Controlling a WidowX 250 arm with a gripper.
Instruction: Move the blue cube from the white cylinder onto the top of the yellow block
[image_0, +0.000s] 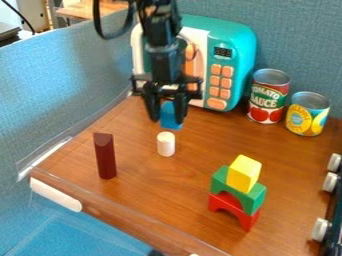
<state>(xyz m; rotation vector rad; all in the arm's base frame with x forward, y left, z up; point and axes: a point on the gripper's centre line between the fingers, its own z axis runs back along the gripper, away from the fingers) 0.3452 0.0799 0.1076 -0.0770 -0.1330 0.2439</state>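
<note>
1. The tool (167, 120) hangs down from the arm over the far part of the wooden desk (150, 182), in front of the toy microwave (234, 47). It is grasping a blue block (170, 116), which sits between its two fingers with its lower end showing below them. Whether the block touches the desk cannot be told.
2. A white cylinder (165, 144) stands upright on the desk, below the blue block in the view.
3. Nearer the left edge of the desk, a dark red block (105, 159) stands on end, tall and narrow, well apart from the tool.
4. Toward the right of the view is a stack: a red arch (249, 215) at the bottom, a green arch (253, 200) resting on it, and a yellow block (244, 173) on top.
5. The toy microwave is teal, with orange buttons and a small dark display on its front.
6. Right of the microwave, a red can (268, 97) with tomatoes on its label stands upright beside a shorter yellow can (308, 114).
7. At the right edge are white knobs (320, 229) on the side of a dark object.
8. Blue-grey partitions (63, 95) rise behind the desk and along its left side.
</note>
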